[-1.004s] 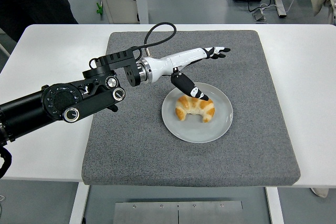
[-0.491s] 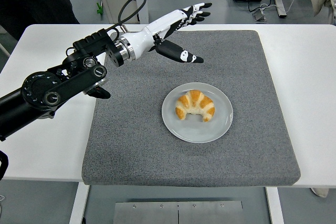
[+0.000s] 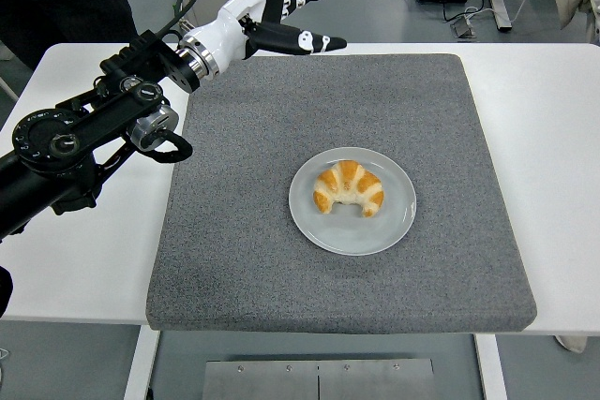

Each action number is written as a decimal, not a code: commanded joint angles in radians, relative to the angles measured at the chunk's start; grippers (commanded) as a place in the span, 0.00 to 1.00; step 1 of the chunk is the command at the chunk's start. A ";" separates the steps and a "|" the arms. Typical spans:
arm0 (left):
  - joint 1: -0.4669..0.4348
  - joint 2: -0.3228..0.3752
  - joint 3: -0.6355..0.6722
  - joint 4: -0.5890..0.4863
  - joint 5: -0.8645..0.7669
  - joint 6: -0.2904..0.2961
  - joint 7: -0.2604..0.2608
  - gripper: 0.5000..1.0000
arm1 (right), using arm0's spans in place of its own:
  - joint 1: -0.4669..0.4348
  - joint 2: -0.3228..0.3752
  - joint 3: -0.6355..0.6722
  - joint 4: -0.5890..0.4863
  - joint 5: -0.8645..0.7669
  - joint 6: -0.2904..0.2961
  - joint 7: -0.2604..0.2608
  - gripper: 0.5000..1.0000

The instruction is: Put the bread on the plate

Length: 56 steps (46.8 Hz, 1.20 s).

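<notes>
**Croissant rests on plate, robot hand clear**

The left black arm reaches in over the white counter (image 3: 84,259), its white-and-black robot hand (image 3: 286,2) released, fingers spread and holding nothing, above the far left corner of the grey foam mat (image 3: 244,259); well apart from the robot hand, to its right and nearer the camera, the golden curved bread croissant (image 3: 348,188) lies on the round pale-grey plate (image 3: 394,222) at mid-mat.
</notes>
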 commanded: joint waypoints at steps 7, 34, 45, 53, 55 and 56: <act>0.038 -0.003 -0.010 0.053 -0.101 0.074 -0.006 0.94 | -0.001 0.000 0.000 0.000 0.000 0.000 0.000 1.00; 0.042 -0.049 -0.139 0.247 -0.340 0.079 -0.060 0.94 | -0.001 0.000 0.000 0.000 0.000 0.000 0.000 1.00; 0.047 -0.086 -0.173 0.331 -0.394 0.073 -0.094 0.94 | 0.001 0.000 0.005 0.003 0.000 0.001 0.000 1.00; 0.053 -0.089 -0.176 0.374 -0.435 0.065 -0.117 0.94 | 0.001 0.000 0.003 0.002 0.000 0.001 0.000 1.00; 0.051 -0.088 -0.176 0.385 -0.452 0.062 -0.117 0.94 | 0.001 0.000 0.002 0.000 0.000 0.001 0.000 1.00; 0.051 -0.088 -0.174 0.389 -0.458 0.062 -0.117 0.94 | 0.001 0.000 0.002 0.000 0.000 0.001 0.000 1.00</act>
